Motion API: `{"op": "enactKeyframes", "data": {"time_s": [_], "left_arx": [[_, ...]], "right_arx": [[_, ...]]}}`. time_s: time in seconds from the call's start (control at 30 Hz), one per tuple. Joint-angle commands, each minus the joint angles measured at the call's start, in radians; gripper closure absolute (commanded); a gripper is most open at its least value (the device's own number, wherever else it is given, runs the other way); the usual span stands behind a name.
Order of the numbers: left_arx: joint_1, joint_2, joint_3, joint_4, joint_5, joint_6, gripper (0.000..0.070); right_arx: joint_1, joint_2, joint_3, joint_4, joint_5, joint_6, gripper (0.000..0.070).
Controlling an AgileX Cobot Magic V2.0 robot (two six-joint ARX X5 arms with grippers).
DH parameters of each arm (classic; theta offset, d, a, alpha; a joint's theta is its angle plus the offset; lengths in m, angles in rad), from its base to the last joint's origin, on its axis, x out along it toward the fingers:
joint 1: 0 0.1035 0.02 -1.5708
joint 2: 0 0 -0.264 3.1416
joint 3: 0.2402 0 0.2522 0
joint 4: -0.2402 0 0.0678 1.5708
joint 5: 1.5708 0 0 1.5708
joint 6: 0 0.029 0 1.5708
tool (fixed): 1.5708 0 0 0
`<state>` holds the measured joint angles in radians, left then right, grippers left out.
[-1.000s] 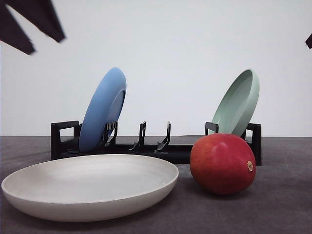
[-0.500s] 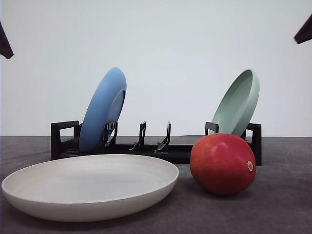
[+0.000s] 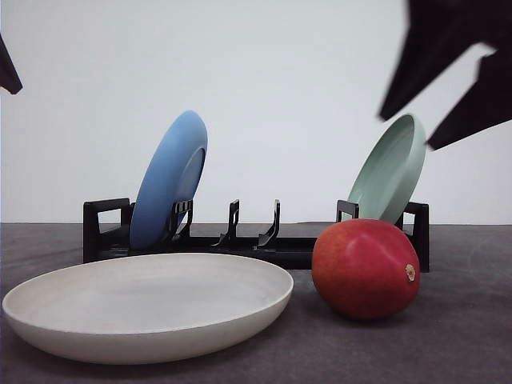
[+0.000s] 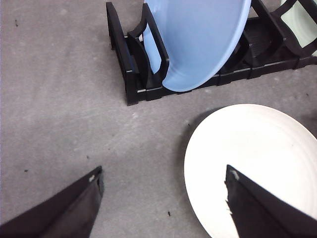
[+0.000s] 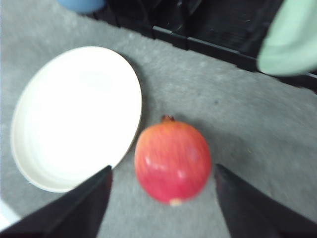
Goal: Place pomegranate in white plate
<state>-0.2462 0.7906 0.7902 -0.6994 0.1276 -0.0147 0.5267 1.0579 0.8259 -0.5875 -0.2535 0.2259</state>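
Front view: pomegranate [image 3: 365, 269] on the grey table [image 3: 464, 336], just beside the right edge of the white plate [image 3: 148, 314] and apart from it, tan nub turned to the right; plate lying flat and bare, ready to receive. Behind both, a black rack [image 3: 256, 236] holding a blue plate [image 3: 170, 178] and a green plate [image 3: 389, 168] on edge, leaning in their slots, likely parked there as things to leave alone. High at upper right, the right gripper [image 3: 448, 104], dark and blurred, fingers spread, well above the fruit. At the left edge, a sliver of the left arm [image 3: 8, 72], raised and out of the way. Left wrist view: left gripper [image 4: 163, 198] released, fingers wide with nothing between, hanging over bare table by the near rim of the white plate, blue plate and rack beyond; idle by the look of it, clear of the right arm's path. Right wrist view: pomegranate centred between the two parted fingers [image 5: 74, 206], no contact, white plate just beside it, green plate at the corner; open jaws lined up astride the fruit, apparently for a straight descent and a grasp around its widest part. Task judged barely begun: fruit not yet gripped, not yet in the plate.
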Motion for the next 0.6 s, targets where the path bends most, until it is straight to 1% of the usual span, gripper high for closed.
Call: {"op": "enactKeyframes", "data": {"time_s": [0.0, 0.07, 0.23, 0.4, 0.5, 0.57], "left_arx": [[-0.002, 0.005, 0.006, 0.016, 0.002, 0.011, 0.0228], [-0.002, 0.005, 0.006, 0.016, 0.002, 0.011, 0.0229], [-0.002, 0.005, 0.006, 0.016, 0.003, 0.011, 0.0229], [-0.002, 0.006, 0.006, 0.02, 0.002, 0.011, 0.0229], [-0.002, 0.006, 0.006, 0.02, 0.002, 0.011, 0.0229], [-0.002, 0.006, 0.006, 0.02, 0.002, 0.011, 0.0229]], "right_arx": [[0.026, 0.061, 0.034, 0.005, 0.017, -0.004, 0.0247], [0.048, 0.12, 0.057, 0.008, 0.042, -0.011, 0.023], [0.082, 0.235, 0.072, 0.033, 0.1, -0.033, 0.0145], [0.086, 0.316, 0.072, 0.047, 0.123, -0.052, 0.013], [0.086, 0.357, 0.072, 0.058, 0.123, -0.054, 0.0106], [0.086, 0.382, 0.072, 0.066, 0.123, -0.054, 0.0105]]}}
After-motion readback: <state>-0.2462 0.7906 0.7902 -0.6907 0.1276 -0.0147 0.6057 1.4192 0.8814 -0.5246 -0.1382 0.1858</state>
